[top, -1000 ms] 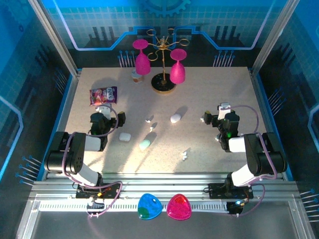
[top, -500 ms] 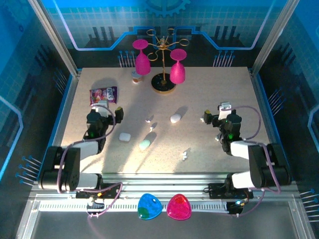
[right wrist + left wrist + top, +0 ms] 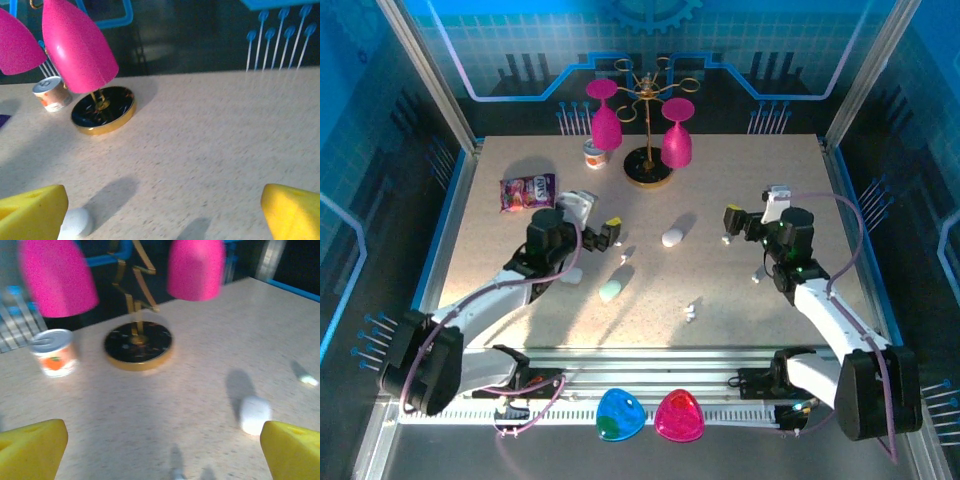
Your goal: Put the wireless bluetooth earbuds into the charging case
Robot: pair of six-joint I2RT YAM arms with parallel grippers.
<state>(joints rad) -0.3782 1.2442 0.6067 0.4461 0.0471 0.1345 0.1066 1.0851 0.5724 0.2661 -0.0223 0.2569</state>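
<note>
My left claw (image 3: 608,232) and right claw (image 3: 730,226) both stand wide open and hold nothing, the left one over the middle-left of the table (image 3: 760,170), the right one over the middle-right. The earbuds (image 3: 618,240) lie loose on the tabletop, two tiny white ones just right of my left claw, the other earbuds (image 3: 690,312) by my right claw and closer to the near edge. A white case (image 3: 672,238) sits between my claws, and a mint case (image 3: 610,291) lies nearer than my left claw.
</note>
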